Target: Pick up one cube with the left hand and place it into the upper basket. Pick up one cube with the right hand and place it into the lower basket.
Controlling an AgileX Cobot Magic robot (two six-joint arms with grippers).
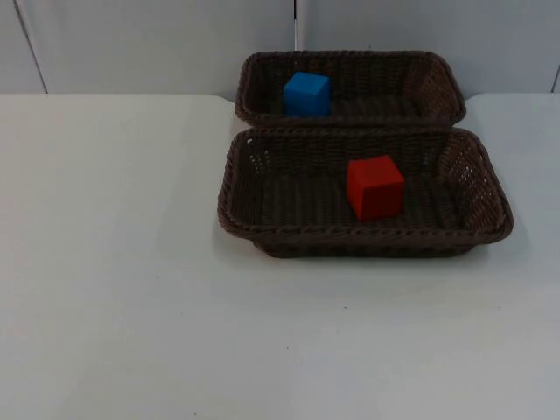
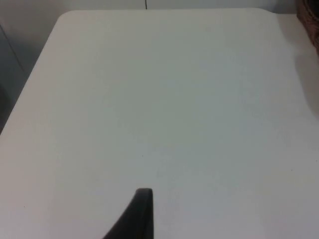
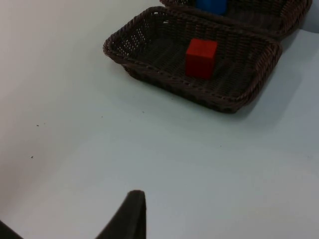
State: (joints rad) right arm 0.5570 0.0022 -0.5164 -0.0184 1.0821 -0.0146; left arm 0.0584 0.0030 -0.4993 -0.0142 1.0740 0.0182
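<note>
Fingertip of right gripper [image 3: 130, 214] hangs over bare tabletop [image 1: 131, 306], spread unreadable; lower basket [image 1: 236, 210] ahead holds red cube [image 1: 374, 186]. Left gripper [image 2: 137, 214] faces blank table, can't tell its spread. Beyond, at far edge: upper basket [image 1: 437, 87] holds blue cube [image 1: 306, 94]. Both placements look done.

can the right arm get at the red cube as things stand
Probably yes. The red cube sits alone in the open lower basket, nothing over it, and bare table lies between it and the right pincer. The basket wall looks low enough to clear.
</note>
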